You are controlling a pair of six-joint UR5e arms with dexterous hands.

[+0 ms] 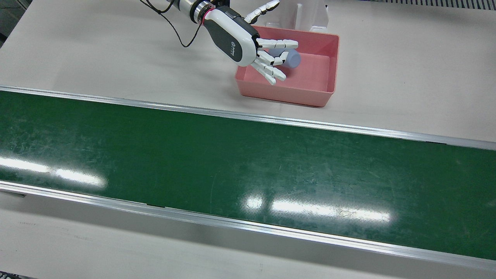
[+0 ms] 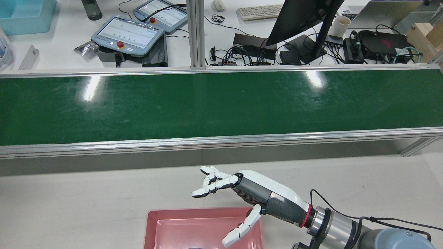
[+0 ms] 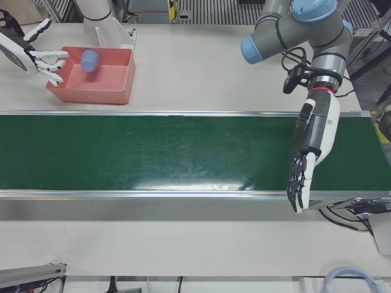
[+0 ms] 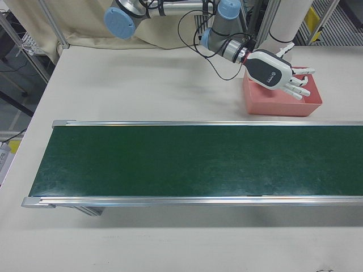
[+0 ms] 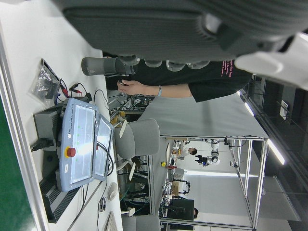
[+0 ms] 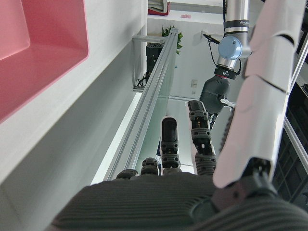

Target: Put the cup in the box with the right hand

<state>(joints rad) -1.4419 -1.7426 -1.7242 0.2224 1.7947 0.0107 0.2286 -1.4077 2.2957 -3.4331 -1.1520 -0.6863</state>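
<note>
Near the counter's robot-side edge, the right robot hand hovers, fingers spread and empty, over a pink plastic box holding a pale blue cup, seemingly released; withdraw straight upward.

1. The belt is a glossy green sheet, finely scuffed, throwing back bright streaks of the lamps.
2. Its rails are brushed metal, silvery.
3. The bench is matt, smooth and pale.
4. The box looks like smooth pink plastic with a soft sheen.
5. The cup in it looks like smooth pale blue plastic.
6. The right robot hand has glossy white plastic shells over matt grey ribbed padding.
7. The left robot hand is made likewise, white and dark.
</note>
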